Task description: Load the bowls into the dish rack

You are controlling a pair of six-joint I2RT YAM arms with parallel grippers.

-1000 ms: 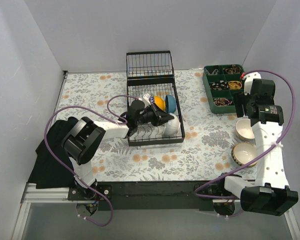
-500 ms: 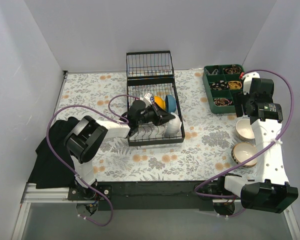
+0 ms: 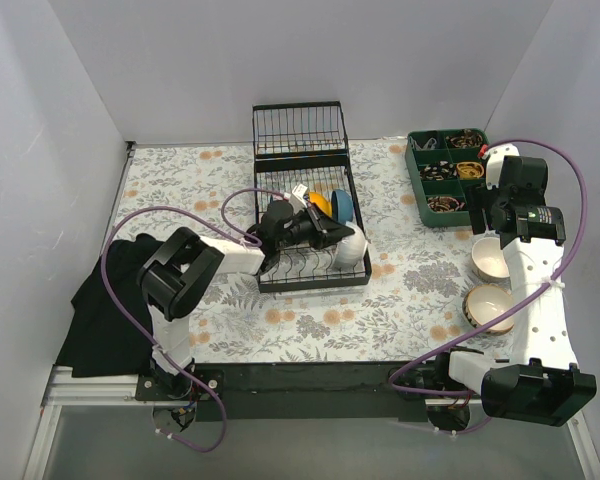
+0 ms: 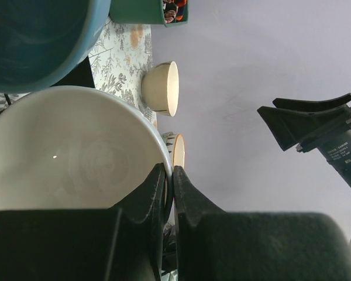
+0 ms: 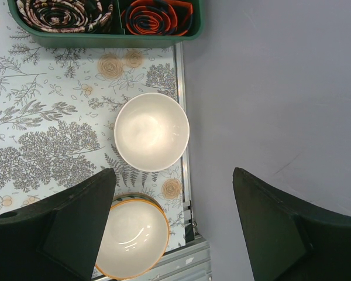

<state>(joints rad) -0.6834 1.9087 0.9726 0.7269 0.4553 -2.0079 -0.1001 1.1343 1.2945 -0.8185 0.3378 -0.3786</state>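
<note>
A black cloth (image 3: 100,310) is seen bunched at the far left edge of the floral-patterned surface (image 3: 420,280). The left arm is stretched to the right into the black wire dish rack (image 3: 310,282), which is set at the middle of the surface with its wire-grid end section (image 3: 298,128) at the far side. The left fingers (image 3: 330,233) are nearly closed, and in the left wrist view (image 4: 161,190) the rim of a white bowl (image 4: 76,152) is pinched between them. This white bowl (image 3: 350,247) is held on its side at the rack's near right corner; whether it is resting on the prongs cannot be told. Just behind it in the rack, a yellow-orange bowl (image 3: 320,204) and a blue bowl (image 3: 341,206) are stood on edge side by side. Farther right, a green compartment tray (image 3: 416,165) with coiled items is placed at the far right corner. The right fingers (image 3: 488,215) are held above the surface just near of that tray; in the right wrist view they (image 5: 76,228) are spread wide and nothing is held. Below them, near the right edge, a cream bowl (image 3: 489,258) is sat upright, and an orange-rimmed bowl (image 3: 488,306) is sat upright just beside it on the near side.
</note>
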